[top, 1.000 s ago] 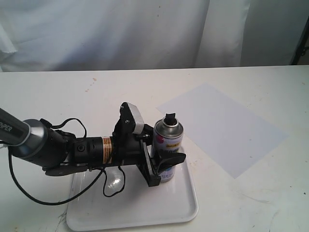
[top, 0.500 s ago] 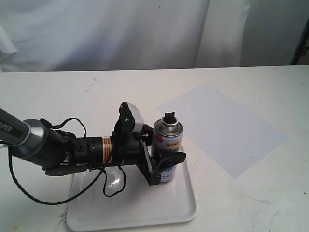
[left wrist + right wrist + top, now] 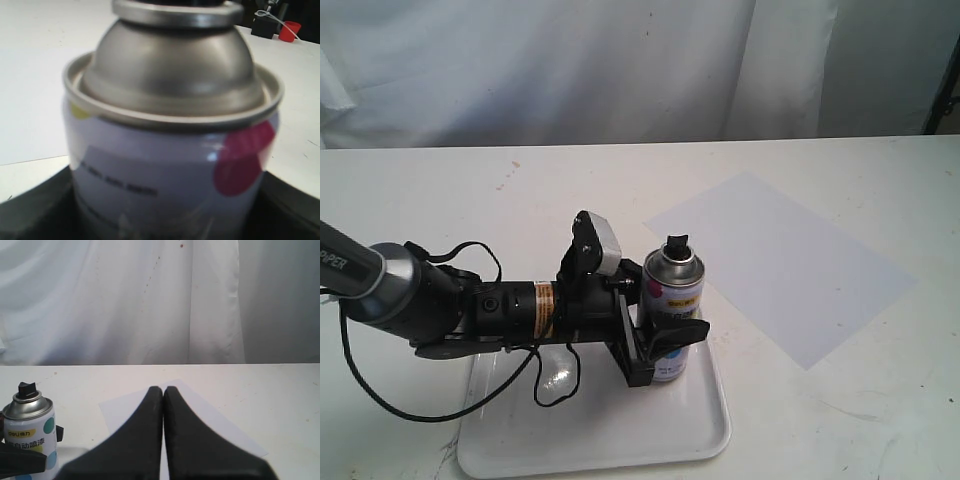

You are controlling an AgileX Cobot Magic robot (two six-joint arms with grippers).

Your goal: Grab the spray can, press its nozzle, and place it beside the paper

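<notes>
On the table (image 3: 470, 190), the paper (image 3: 790, 265) lay near the tray (image 3: 620, 440). The left gripper (image 3: 660, 335) pinched the can (image 3: 670, 295) from 2 sides, upright over the tray's corner nearest the paper. Within 1 second both had shifted slightly toward the paper, so probably the carrying had begun. The nozzle (image 3: 675, 245) was not pressed. The right gripper (image 3: 163, 388) kept its fingers pressed together.

In the left wrist view the spray can (image 3: 170, 150) fills the picture out of focus. Its label print is unreadable, and its nozzle (image 3: 675, 243) and base run past the edges. Seen from outside, the left gripper (image 3: 663, 335) covers the can's lower body and the arm hides the tray's (image 3: 620, 452) edge beneath it. The right gripper (image 3: 163, 392) blocks the paper's (image 3: 117, 410) middle.
</notes>
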